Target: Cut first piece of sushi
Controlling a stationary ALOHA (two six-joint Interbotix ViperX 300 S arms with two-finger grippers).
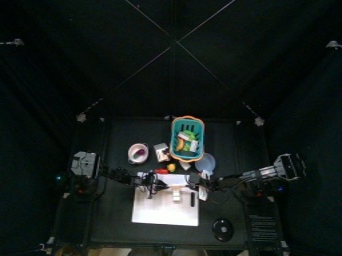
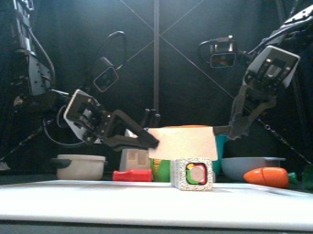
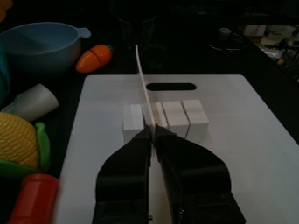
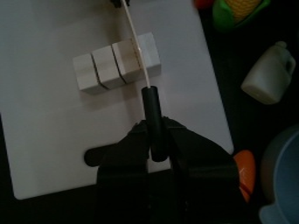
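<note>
The right gripper (image 4: 152,131) is clamped on the knife (image 4: 145,52) across the sushi roll (image 4: 114,63) on the cutting board (image 4: 59,131); the left gripper (image 3: 156,144) is closed, bracing the blade. A skewed blade could produce an uneven piece.

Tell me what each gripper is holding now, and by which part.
The right gripper holds the knife by its black handle, blade across the sushi roll. The left gripper seems closed around the blade's near end, though this is hard to confirm.

Black curtains (image 1: 80,60) close in a small black table (image 1: 120,135) on three sides. Thin pale lines cross the dark space above it.
</note>
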